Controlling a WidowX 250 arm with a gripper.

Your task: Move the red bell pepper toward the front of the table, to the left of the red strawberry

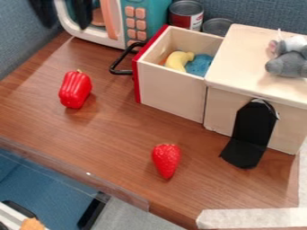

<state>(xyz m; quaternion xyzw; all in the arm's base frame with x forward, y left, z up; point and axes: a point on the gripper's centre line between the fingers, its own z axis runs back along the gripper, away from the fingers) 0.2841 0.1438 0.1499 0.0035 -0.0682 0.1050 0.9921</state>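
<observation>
Wood-grained tabletop [114, 139] is stretching beneath everything, with a blue-grey partition [18, 45] rising behind it. At the upper left the black gripper [64, 22] is hanging with its claw spread wide, pinching nothing. The toy microwave [144, 22] is standing nearest to it, at the back of the table, and its orange handle [109, 18] is offering a likely snag: a low sideways sweep could catch it and twist the whole toy. The drawer [173, 92] is sitting pulled out of the wooden box [243, 54], its black loop handle [123, 63] jutting into the space near the microwave, so a careless brush could drag or shove it. Inside, a yellow toy [178, 60] is resting beside a blue one [199, 65], where high walls are leaving little room for spread fingers. The red pepper [75, 90] is lying loose, and its rounded sides could roll from an off-centre touch. Nearer the front, the strawberry [166, 159] is presenting a dimpled, tapering body that could squirt out of a grasp closed near its tip.
</observation>
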